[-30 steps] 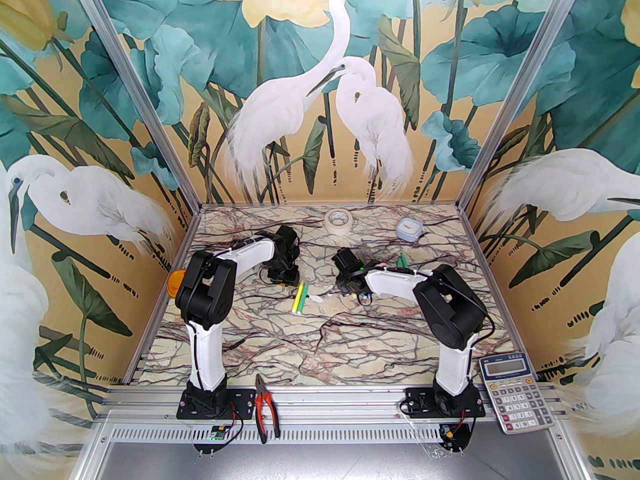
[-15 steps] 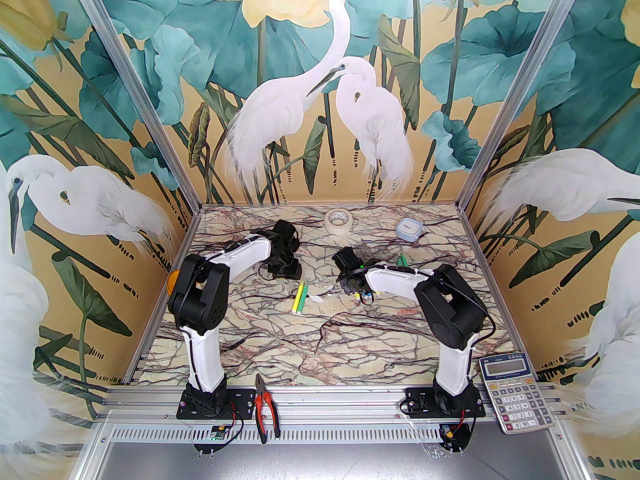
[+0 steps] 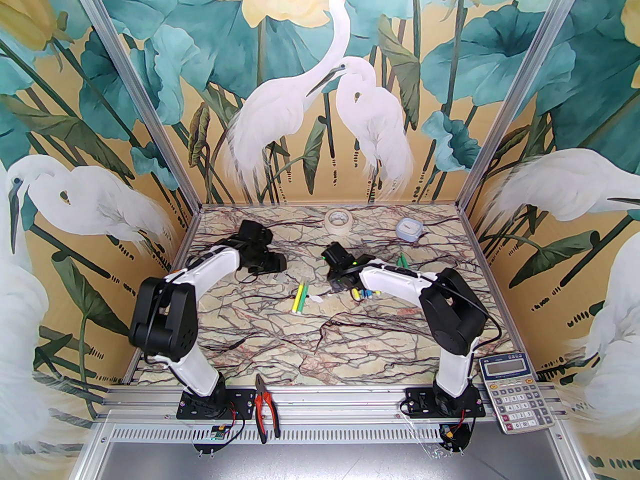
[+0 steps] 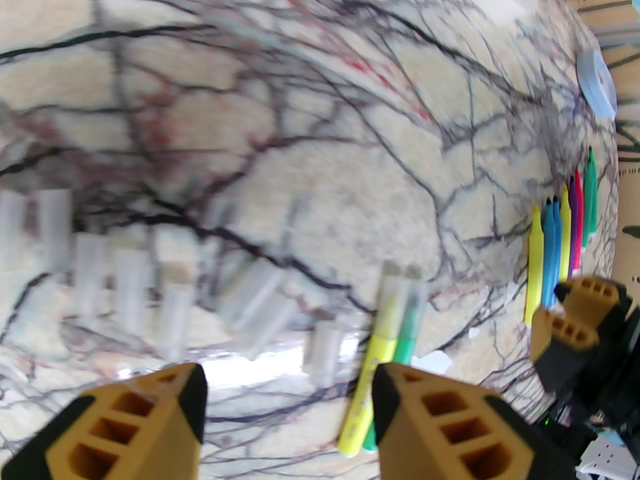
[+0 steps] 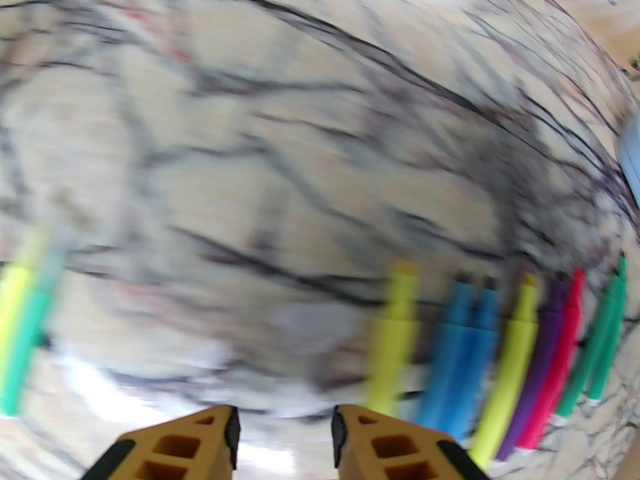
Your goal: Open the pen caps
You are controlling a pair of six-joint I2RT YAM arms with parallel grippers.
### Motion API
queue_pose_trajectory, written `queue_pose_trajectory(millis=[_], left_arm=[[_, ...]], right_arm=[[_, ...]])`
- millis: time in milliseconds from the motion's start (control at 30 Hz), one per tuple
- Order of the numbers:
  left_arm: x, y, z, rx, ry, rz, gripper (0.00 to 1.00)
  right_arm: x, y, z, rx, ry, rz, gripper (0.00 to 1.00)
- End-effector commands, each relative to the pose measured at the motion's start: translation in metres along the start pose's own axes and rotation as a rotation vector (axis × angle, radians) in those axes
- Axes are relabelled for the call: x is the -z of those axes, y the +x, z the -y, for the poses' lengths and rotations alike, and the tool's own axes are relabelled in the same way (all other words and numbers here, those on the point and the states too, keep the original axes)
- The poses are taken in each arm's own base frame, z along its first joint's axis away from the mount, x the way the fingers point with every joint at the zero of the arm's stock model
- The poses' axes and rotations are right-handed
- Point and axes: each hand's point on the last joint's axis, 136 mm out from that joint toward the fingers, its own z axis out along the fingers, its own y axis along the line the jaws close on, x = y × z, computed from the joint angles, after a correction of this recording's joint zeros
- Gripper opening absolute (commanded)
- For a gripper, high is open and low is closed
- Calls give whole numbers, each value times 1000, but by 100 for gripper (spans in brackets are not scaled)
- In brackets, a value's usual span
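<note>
Hovering over worktop (image 4: 350, 193), left gripper (image 4: 289, 393) jaws wide apart, nothing between. Capped yellow-green marker pair (image 4: 395, 328) near one fingertip. Loose pen caps (image 4: 130, 288), blurred, in row left of pair, left wrist view. Narrowly parted, empty, right gripper (image 5: 285, 428) sits right of pair in top view; uncapped markers (image 5: 475, 343) lie further right of pair.

You see veined marble-pattern tabletop (image 4: 320, 178): smooth, glossy, white glare patch at near side. Your pale translucent plastic pen caps (image 4: 132, 283): frosted, cloudy. Yellow, blue, green marker bodies (image 5: 392, 338): smooth plastic, slight sheen. Ribbed silver rail (image 3: 350, 393) at near edge: bare matt metal.
</note>
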Motion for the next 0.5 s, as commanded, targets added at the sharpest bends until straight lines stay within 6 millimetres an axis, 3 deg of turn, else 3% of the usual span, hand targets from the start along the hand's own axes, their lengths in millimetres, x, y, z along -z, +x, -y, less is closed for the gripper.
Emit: queue_pose_trajectory(millis=[0, 200, 467], left_arm=[[15, -14, -4, 44, 22, 104, 63], [22, -8, -24, 69, -14, 138, 68], [28, -5, -34, 87, -19, 171, 68]], right_arm=[[3, -5, -38, -49, -144, -13, 41], [-7, 0, -75, -20, -220, -61, 43], [-17, 7, -93, 0, -253, -111, 44]])
